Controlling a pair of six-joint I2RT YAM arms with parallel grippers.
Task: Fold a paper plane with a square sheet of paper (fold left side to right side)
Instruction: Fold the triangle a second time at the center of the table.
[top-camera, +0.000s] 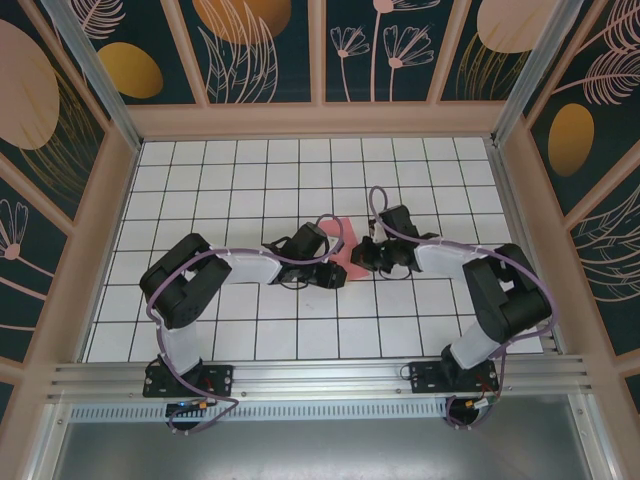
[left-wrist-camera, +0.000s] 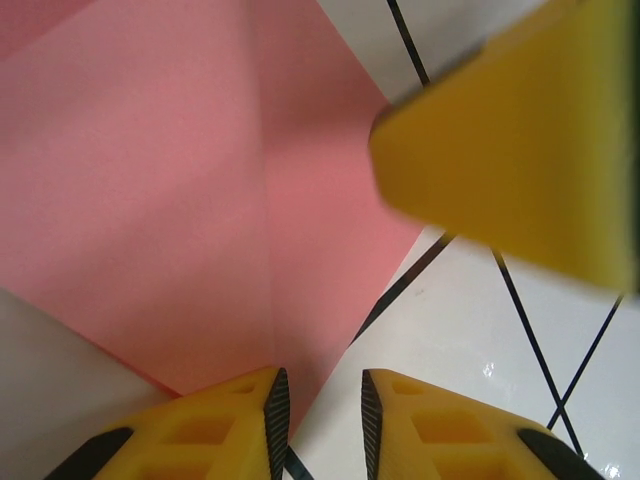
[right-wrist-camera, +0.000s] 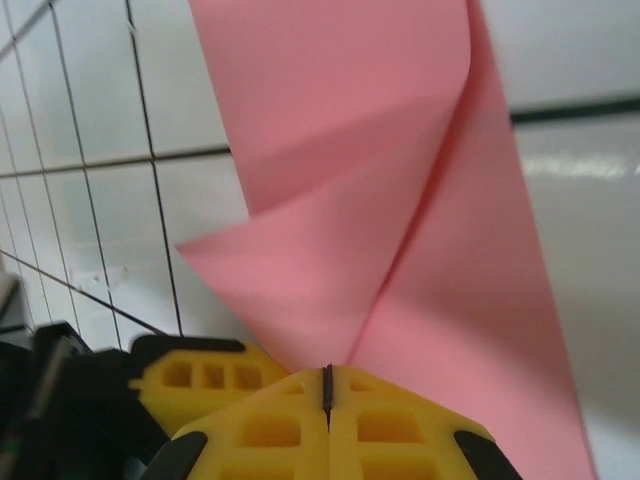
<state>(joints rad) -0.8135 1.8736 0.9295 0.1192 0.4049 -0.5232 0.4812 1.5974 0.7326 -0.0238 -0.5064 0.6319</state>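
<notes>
Right gripper (right-wrist-camera: 328, 385): pressed together, pinching the edge of the square sheet of paper (right-wrist-camera: 400, 200). Left gripper (left-wrist-camera: 322, 388): slightly spread above a corner of the sheet. Counted: two grippers, one sheet. Lying between both on the white grid table (top-camera: 250, 180), partly folded, long axis from near to far.

White grid table (top-camera: 250, 180) (pink paper (top-camera: 340, 250) atop)

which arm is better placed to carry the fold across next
The right, probably. The right gripper is shut on the pink sheet, with a flap lifted and curling. The left gripper has its jaws apart at the sheet's edge, better placed to hold it down.
</notes>
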